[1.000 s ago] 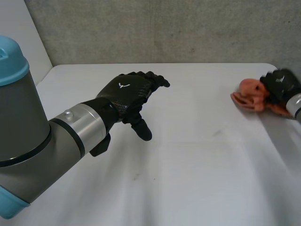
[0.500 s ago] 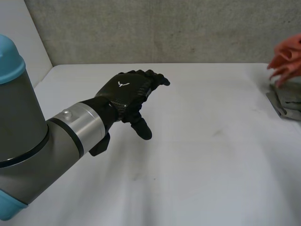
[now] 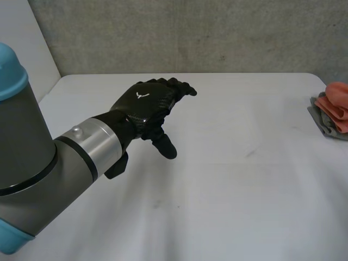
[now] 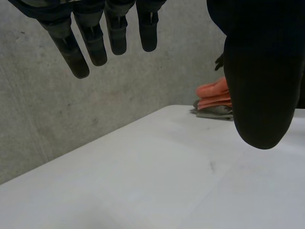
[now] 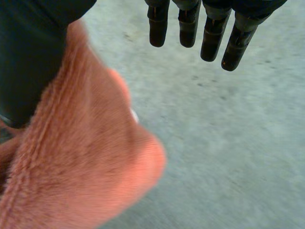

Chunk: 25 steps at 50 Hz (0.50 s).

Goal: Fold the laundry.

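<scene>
A bunched orange cloth (image 3: 338, 106) lies on a folded grey cloth (image 3: 321, 120) at the white table's (image 3: 234, 190) far right edge. In the left wrist view the same orange cloth (image 4: 214, 91) sits on the grey cloth (image 4: 214, 113) far beyond the thumb. My left hand (image 3: 148, 104) hovers open over the table's left middle, its fingers (image 4: 95, 40) straight and nothing in it. My right hand (image 5: 188, 26) is open, fingers straight, with the orange cloth (image 5: 81, 167) close under its palm beside the thumb (image 5: 28, 62).
A grey concrete wall (image 3: 190, 32) runs along the table's far edge. My left arm (image 3: 32, 163) reaches in from the near left. Bare tabletop stretches between my left hand and the cloths.
My right hand lifted the orange cloth off the table, carried it right and let it go onto the grey cloth. That hand has left the head view. My left hand stayed put.
</scene>
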Motion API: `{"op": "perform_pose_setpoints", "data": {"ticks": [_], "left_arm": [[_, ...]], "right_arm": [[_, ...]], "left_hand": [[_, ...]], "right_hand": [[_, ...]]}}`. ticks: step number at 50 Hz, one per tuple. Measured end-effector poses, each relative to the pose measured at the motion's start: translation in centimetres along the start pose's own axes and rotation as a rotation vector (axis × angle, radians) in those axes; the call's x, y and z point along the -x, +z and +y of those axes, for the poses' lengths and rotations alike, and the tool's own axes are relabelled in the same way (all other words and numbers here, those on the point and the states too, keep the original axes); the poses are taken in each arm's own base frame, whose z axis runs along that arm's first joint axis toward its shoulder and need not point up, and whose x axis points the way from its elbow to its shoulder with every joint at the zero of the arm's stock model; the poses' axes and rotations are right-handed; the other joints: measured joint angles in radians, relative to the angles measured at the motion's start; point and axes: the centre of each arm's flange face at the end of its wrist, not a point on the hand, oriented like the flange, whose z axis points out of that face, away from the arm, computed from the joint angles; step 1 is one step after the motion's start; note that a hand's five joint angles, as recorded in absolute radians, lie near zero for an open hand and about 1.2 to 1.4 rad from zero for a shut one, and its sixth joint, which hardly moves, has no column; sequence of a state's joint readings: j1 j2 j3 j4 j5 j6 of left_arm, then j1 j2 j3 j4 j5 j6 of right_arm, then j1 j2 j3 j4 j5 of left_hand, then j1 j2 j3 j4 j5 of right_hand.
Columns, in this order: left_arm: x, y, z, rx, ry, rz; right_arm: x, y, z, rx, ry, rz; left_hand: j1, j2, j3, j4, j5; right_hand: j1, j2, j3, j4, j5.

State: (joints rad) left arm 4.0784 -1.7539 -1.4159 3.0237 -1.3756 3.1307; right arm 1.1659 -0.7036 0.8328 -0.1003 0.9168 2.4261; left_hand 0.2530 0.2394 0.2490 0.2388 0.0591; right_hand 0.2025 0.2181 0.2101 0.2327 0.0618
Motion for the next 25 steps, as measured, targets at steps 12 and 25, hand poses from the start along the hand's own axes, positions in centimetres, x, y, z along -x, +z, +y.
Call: {"op": "perform_pose_setpoints", "data": {"ticks": [12,25], "left_arm": [[0.0,-1.2,-2.3,-0.077,0.019,-0.009],[5.6,-2.8,-5.9,-0.217,0.037,-0.323]], "right_arm": [[0.0,-3.5,-13.7,0.049,0.07,0.131],[9.9,-10.8,-25.3,-0.057,0.509,-0.023]], "left_hand": [[0.0,0.0,0.0,0.0,0.0],[0.0,0.0,0.0,0.0,0.0]], "right_hand": [[0.0,0.0,0.0,0.0,0.0],[0.0,0.0,0.0,0.0,0.0]]}}
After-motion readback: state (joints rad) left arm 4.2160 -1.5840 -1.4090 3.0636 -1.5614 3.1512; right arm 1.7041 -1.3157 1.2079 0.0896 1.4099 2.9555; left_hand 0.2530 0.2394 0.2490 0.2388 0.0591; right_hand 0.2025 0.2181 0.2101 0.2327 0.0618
